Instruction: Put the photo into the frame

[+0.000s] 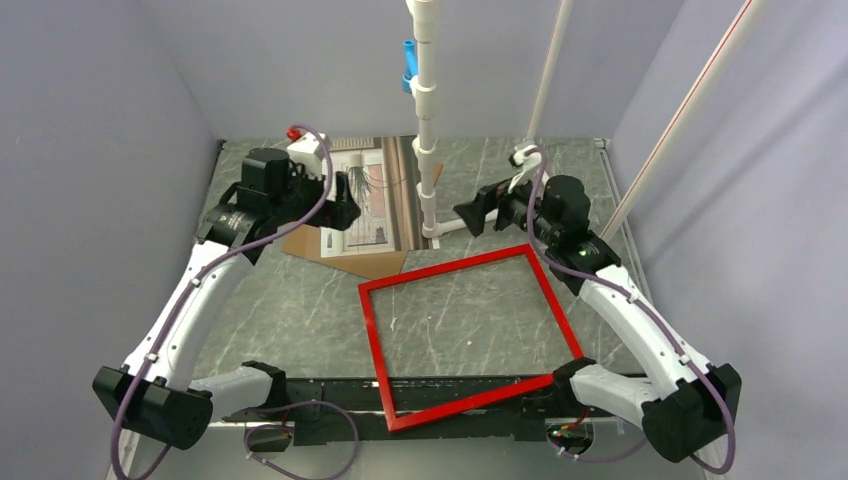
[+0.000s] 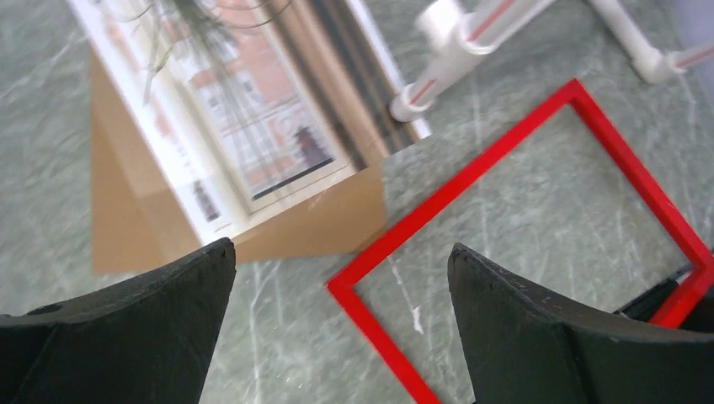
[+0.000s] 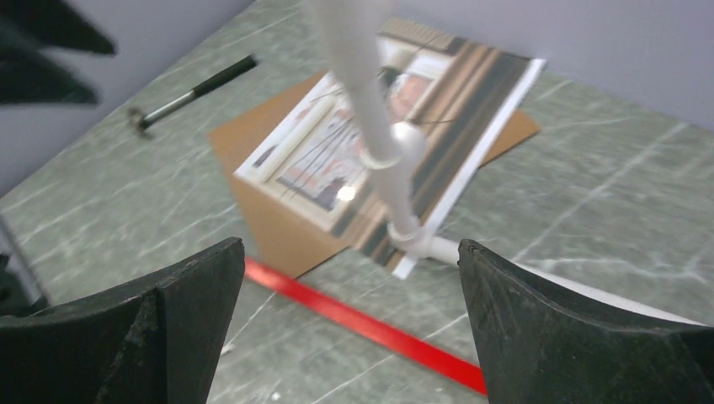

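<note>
The photo (image 1: pixel 375 195) is seen lying picture side up, spiky plant and brown curtains showing, on a brown backing board (image 1: pixel 345 255) whose corners stick out from under it. It is not inside the frame (image 1: pixel 445 270). It lies under and just ahead of the left gripper (image 1: pixel 340 210). In the left wrist view the photo (image 2: pixel 244 109) fills the space ahead and to the left of the left gripper (image 2: pixel 341 252), with the backing board (image 2: pixel 320 219) directly ahead of the fingertips.

The frame (image 2: pixel 455 185) is laid flat, red face up and nothing inside it, ahead and to the right of that gripper. Its nearest corner lies just beside the board, and whether they touch cannot be told. From the right gripper (image 3: pixel 349 248) one red edge of the frame (image 3: pixel 362 322) is seen running just ahead of the fingertips. The backing board (image 3: pixel 269 219) and the photo (image 3: pixel 471 101) lie farther out beyond it.

Both grippers are held above the table (image 1: pixel 300 320) with fingers spread wide apart and nothing between them. The right gripper (image 1: pixel 468 215) is pointed toward the photo from the opposite side to the left gripper.

A white pipe stand (image 1: pixel 428 130) rises between the two grippers. Its foot (image 3: pixel 412 231) is placed at the photo's edge. A small hammer (image 3: pixel 189 93) lies well beyond the board, to the left of the right gripper.
</note>
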Tool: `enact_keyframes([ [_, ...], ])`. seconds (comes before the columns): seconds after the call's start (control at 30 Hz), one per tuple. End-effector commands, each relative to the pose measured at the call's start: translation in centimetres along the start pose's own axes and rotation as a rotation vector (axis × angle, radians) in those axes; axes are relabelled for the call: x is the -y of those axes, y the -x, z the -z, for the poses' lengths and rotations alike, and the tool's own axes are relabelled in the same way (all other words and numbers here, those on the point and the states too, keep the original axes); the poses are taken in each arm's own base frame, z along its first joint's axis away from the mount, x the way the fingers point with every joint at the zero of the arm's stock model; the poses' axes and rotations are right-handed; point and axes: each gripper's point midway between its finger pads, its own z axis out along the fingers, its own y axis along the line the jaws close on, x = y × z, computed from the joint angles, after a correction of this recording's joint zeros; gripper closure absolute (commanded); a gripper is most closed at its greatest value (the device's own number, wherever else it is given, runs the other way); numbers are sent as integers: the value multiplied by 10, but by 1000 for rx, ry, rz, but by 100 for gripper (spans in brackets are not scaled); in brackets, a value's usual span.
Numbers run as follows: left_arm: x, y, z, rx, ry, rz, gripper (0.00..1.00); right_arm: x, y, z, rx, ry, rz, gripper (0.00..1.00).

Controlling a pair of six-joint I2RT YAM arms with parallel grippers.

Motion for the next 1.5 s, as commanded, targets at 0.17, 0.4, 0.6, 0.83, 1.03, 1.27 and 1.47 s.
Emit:
enact_keyframes([
  [0.17,-83,-19,22,-45,220,109,1,-99,-6,-9,-53,234,92,1],
  [0.4,-115,-47,16,-25,349,117,1,-150,-11,-61,-93,264,113,0],
  [0.6,-133,-64,18,-36,436,98,1,-157,-12,-117,-102,144,81,0],
  [0.83,-152,-65,35,-9,559,100,1,-151,-25,-185,-126,8,109,0],
  [1.03,-153,-71,35,-20,558,99,1,-126,-26,-216,-111,-145,169,0],
  [1.27,-151,-74,32,-36,543,97,1,-82,-31,-235,-142,-250,155,0],
  [1.47,-146,-75,25,-45,497,99,1,-43,-31,-237,-149,-273,37,0],
])
